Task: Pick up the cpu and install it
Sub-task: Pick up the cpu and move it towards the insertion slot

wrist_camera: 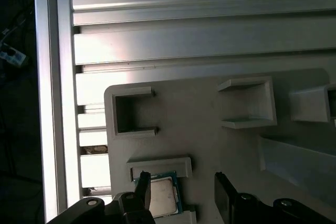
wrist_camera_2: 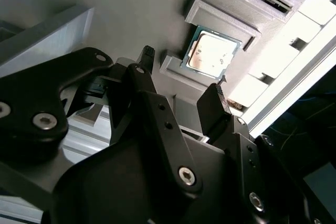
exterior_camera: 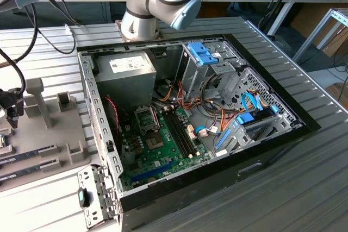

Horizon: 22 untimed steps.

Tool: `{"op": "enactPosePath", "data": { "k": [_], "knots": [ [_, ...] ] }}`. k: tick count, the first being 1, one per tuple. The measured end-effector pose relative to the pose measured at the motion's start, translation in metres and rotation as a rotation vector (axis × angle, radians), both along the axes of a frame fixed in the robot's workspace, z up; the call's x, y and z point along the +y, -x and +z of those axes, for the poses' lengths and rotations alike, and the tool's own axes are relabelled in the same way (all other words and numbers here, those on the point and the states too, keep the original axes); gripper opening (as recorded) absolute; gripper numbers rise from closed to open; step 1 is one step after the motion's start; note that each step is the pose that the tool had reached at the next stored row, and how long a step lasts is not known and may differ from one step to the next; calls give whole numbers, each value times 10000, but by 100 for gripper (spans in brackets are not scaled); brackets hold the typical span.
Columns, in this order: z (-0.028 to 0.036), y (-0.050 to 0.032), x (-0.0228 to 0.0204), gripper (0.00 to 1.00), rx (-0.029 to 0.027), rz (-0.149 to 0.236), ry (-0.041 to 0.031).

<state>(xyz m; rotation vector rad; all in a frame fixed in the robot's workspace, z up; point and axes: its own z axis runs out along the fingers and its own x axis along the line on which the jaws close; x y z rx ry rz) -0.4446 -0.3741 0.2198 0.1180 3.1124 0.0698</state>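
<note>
Black claw (wrist_camera_2: 181, 72) hangs spread wide, empty, over the cpu (wrist_camera_2: 212, 55) in its grey holder (wrist_camera_2: 223, 18).

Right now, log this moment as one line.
stage: pre-grasp | gripper: open, near cpu | cpu: lying in grey holder, not gripped | install: not done

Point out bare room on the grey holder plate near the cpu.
Free: the bare plate between the U-shaped pocket and the square pocket. Crowded: around the cpu, hemmed by its stop and the open gripper.
</note>
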Motion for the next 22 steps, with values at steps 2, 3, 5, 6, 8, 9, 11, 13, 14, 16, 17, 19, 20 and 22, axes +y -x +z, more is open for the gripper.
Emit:
{"op": "enactPosePath", "data": {
  "k": [2,3,5,6,8,9,11,13,14,16,17,19,20,22],
  "knots": [
    [-6,0,0,60,0,0,0],
    [-11,0,0,60,0,0,0],
    [-17,0,0,60,-1,0,-1],
    [-21,0,0,60,0,0,0],
    [-29,1,0,60,-1,0,0],
    [-33,1,0,60,-1,0,0],
    [-42,3,0,60,0,0,1],
    [-49,6,0,60,-1,0,4],
    [-52,9,0,60,-2,1,7],
    [-56,18,-2,60,0,10,26],
    [-58,25,-4,60,0,17,35],
    [-63,40,-8,60,-1,32,52],
    [-66,47,-10,60,-2,37,58],
    [-76,68,-22,60,-1,62,76]
  ]
}}
